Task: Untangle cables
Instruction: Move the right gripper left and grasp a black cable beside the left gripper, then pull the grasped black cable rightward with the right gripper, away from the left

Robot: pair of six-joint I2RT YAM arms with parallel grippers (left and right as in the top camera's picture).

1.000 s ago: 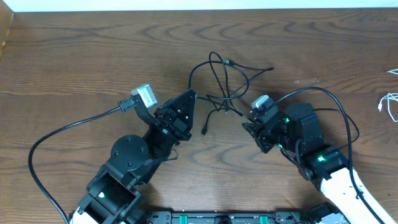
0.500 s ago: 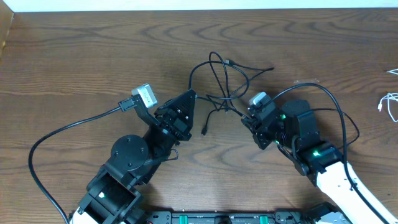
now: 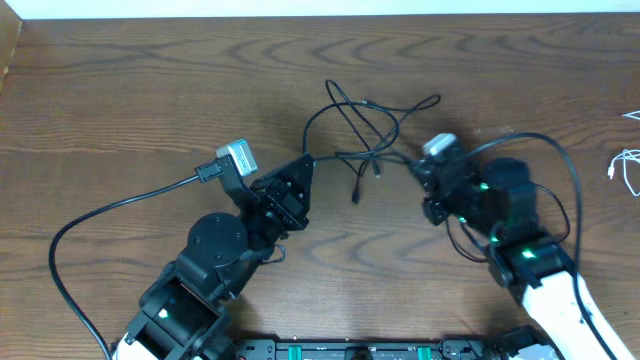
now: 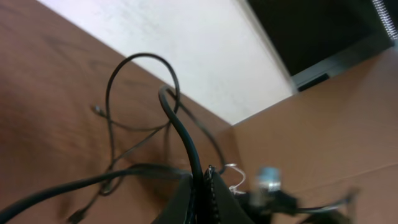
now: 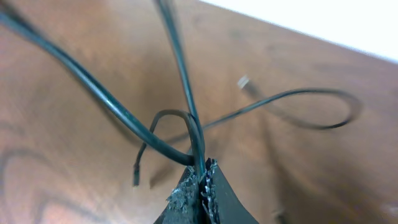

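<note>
Cables (image 3: 370, 140) lay knotted at upper centre of the overhead frame. Your left gripper (image 3: 307, 162) and right gripper (image 3: 416, 168) each clamped tight on a black strand. Untangling looked barely begun.

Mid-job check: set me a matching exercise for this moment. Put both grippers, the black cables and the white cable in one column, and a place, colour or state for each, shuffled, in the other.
Column one:
1. left gripper
2. right gripper
3. black cables
4. white cable

Column two:
A. shut on a strand at the tangle's right side
B. lying apart at the far right of the overhead view
C. shut on a strand at the tangle's left side
D. looped and crossed between the two grippers

Pairs: 1-C, 2-A, 3-D, 4-B
</note>
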